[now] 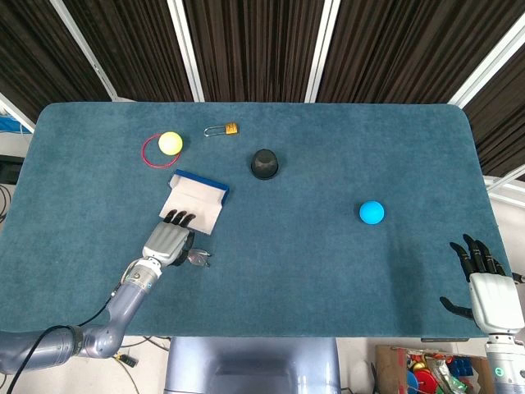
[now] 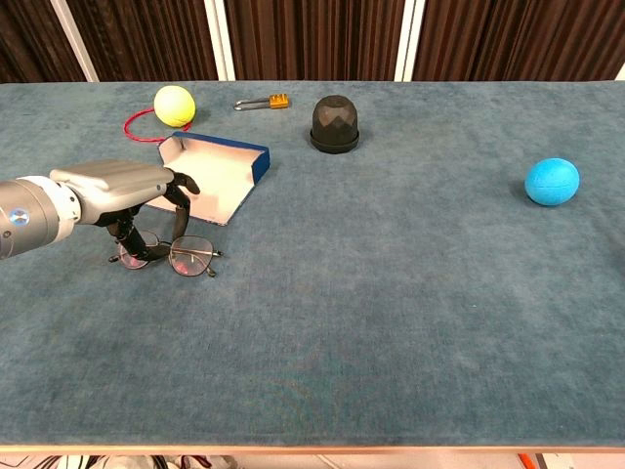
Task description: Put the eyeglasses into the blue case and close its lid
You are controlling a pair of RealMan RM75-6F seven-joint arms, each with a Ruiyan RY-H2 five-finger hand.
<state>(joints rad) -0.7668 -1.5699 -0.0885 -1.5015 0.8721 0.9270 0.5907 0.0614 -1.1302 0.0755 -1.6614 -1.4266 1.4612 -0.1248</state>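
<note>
Left hand (image 2: 122, 186) hovering low over the glasses (image 2: 176, 255) near the table's (image 1: 328, 156) left front area, palm down, fingers (image 2: 179, 207) curling downward around the left part of the frame. Fingertips reaching down to the lens rims; actual pinch on the frame not resolvable from either view. Glasses lying flat on the blue cloth, lenses down, right lens showing clear of the hand.

Case (image 2: 217, 172) sitting open just behind the hand, toward the left rear quarter of the table, pale lining facing up, blue rim along its far and right sides. Case and glasses lying close but not touching.

Right hand (image 1: 484, 283) resting off the front right corner of the table, fingers spread apart, holding nothing; seen in head view only.

Also lying on the table: yellow ball (image 2: 174, 105) sitting inside a red ring (image 2: 137, 125) near the left rear edge; padlock (image 2: 264, 102) at the rear edge, just right of the ball; black dome-shaped object (image 2: 335, 123) near the rear centre; blue ball (image 2: 552, 181) toward the right edge.
</note>
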